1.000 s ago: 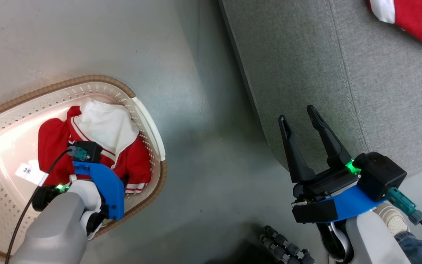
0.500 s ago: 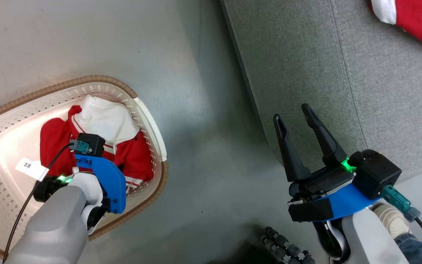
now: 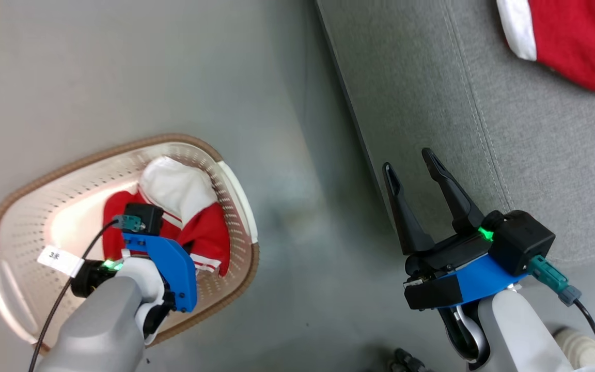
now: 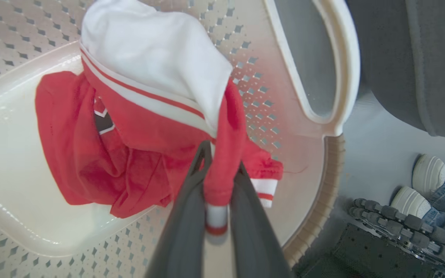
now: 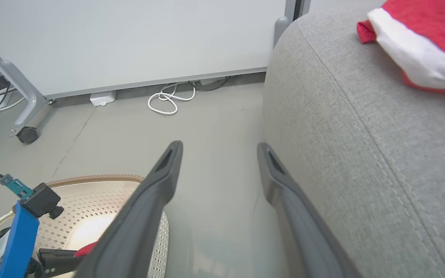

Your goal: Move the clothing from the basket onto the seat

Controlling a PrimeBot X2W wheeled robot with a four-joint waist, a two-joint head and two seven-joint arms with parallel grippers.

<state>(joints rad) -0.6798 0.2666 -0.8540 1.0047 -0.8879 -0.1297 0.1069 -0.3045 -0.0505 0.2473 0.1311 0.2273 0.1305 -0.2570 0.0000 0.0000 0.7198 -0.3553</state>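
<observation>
Red clothing (image 4: 129, 154) with a white panel and white stripes lies crumpled in the cream basket (image 3: 70, 157), whose rim is brown. My left gripper (image 4: 222, 162) reaches down into the basket and is shut on a red fold of this clothing, with a white-and-red cuff hanging between the fingers. In the head view the left wrist covers its fingertips. My right gripper (image 3: 407, 161) is open and holds nothing, hovering over the floor at the edge of the grey seat (image 3: 509, 129). Another red garment (image 3: 566, 41) with white trim lies on the seat.
Grey floor separates the basket from the seat. A person's white shoes (image 4: 427, 181) and my wheeled base (image 4: 396, 220) are beside the basket. A white cable (image 5: 168, 100) and a caster leg (image 5: 25, 133) sit by the far wall panel.
The head camera has shifted, so the basket sits further right and lower in the picture. My left gripper has closed on the red clothing. The right gripper stays open.
</observation>
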